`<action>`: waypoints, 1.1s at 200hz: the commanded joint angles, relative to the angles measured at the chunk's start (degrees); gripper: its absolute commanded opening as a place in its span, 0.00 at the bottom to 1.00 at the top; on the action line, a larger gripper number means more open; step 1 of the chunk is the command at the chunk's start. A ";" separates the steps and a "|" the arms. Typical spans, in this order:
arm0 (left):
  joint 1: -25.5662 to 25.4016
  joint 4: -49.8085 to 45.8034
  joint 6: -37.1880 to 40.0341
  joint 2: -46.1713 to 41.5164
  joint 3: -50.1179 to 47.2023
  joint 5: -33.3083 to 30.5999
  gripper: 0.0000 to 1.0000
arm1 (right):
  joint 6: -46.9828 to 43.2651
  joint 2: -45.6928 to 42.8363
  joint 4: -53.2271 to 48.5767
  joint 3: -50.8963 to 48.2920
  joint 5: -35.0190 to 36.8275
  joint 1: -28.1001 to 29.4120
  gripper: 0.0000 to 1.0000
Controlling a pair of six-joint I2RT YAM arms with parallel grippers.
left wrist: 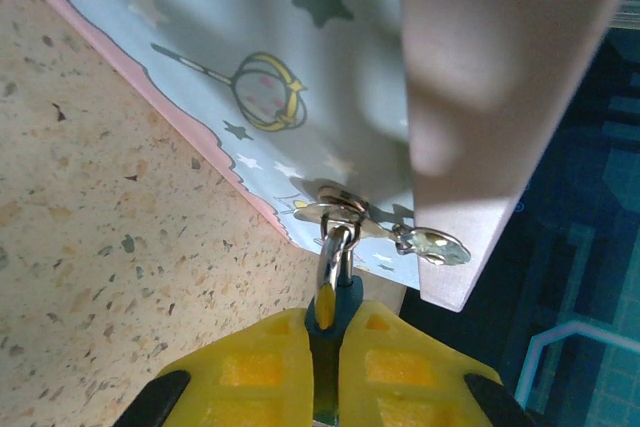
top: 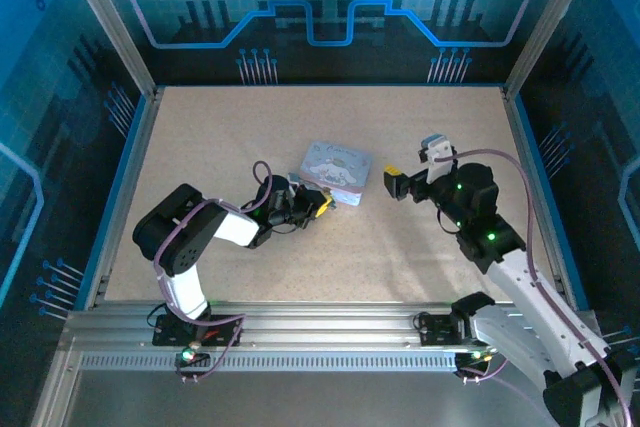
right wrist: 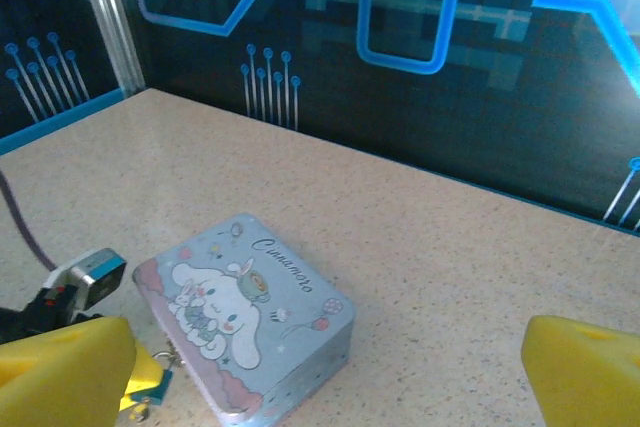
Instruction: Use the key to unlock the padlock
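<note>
The padlock (left wrist: 346, 299) is a small dark teal body with a silvery shackle (left wrist: 334, 252) that runs through the metal hasp (left wrist: 335, 209) on the front of the cartoon tin (left wrist: 250, 27). My left gripper (left wrist: 330, 332) is shut on the padlock body, which is pinched between its yellow fingers (left wrist: 250, 367). From above, my left gripper (top: 312, 205) sits at the tin's (top: 335, 165) near left corner. My right gripper (top: 405, 182) hovers to the right of the tin, wide open and holding nothing. The key is at the bottom of the padlock.
The tin (right wrist: 250, 297) lies flat near the table's middle, lid shut, in front of my right gripper (right wrist: 320, 367). Speckled tabletop (top: 300, 257) surrounds it. Blue glowing walls and metal posts (top: 110, 27) enclose the table on three sides.
</note>
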 commanded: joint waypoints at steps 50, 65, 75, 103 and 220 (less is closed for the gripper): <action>-0.17 -1.05 1.52 -2.48 1.62 -0.66 0.00 | -14.83 2.21 9.04 -5.43 -9.41 1.38 1.00; -0.24 -1.10 1.12 -2.48 1.63 -0.66 0.00 | -23.52 2.10 11.66 -7.82 -9.55 4.55 1.00; -0.20 -1.38 1.02 -2.73 1.77 -0.63 0.00 | -30.13 2.47 11.86 -8.84 -8.32 7.22 1.00; -0.17 -2.67 1.10 -3.05 2.23 -0.44 0.00 | -43.31 5.62 10.58 -10.16 -3.56 13.10 1.00; -0.15 -1.32 -0.37 -2.33 2.15 0.08 0.00 | -50.24 34.48 28.53 -8.03 2.79 23.04 0.88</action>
